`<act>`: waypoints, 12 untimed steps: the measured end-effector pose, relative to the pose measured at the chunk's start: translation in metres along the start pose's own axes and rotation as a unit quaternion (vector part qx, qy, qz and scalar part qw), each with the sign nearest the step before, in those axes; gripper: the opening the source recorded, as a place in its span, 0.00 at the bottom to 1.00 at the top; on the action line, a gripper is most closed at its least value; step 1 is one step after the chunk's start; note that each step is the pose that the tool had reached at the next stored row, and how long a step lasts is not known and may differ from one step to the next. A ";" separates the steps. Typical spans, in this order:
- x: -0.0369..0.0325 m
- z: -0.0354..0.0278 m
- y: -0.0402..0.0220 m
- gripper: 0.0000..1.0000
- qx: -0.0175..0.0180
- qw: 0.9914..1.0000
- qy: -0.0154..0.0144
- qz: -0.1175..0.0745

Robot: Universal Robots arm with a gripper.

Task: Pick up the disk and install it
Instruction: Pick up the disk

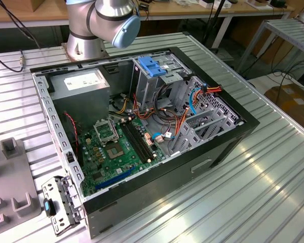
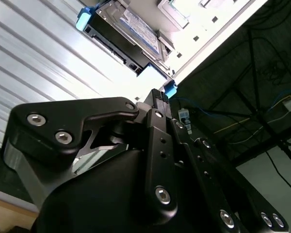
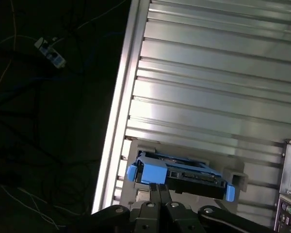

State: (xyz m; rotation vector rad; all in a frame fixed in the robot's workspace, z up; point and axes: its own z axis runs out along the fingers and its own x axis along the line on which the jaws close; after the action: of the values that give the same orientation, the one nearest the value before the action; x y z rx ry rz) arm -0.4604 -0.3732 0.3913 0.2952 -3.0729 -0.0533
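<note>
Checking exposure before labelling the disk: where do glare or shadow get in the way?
Second wrist view: glare washes out the table beside the disk, and the gripper is a dark silhouette. First wrist view: black beyond the table edge, but the disk is evenly lit. Exterior view: even light, mild sheen on the table ribs.

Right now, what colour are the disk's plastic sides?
Blue: the side rails on the disk show best in the first wrist view.

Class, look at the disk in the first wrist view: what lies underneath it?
The disk sits in a grey holder on the ribbed metal table. Its underside and the holder's floor are hidden, covered by the disk itself and partly by the hand.
</note>
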 end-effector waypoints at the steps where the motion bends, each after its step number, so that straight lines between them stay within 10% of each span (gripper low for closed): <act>1: -0.0002 0.0000 0.0000 0.11 0.001 1.000 0.000 -0.010; 7: -0.0021 0.0004 -0.0004 0.11 0.002 0.999 0.002 -0.045; 12: -0.0024 0.0006 -0.0005 0.11 0.004 0.996 0.003 -0.086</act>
State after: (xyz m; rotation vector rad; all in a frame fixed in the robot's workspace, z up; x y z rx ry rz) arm -0.4580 -0.3733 0.3906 0.5577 -3.0338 -0.0459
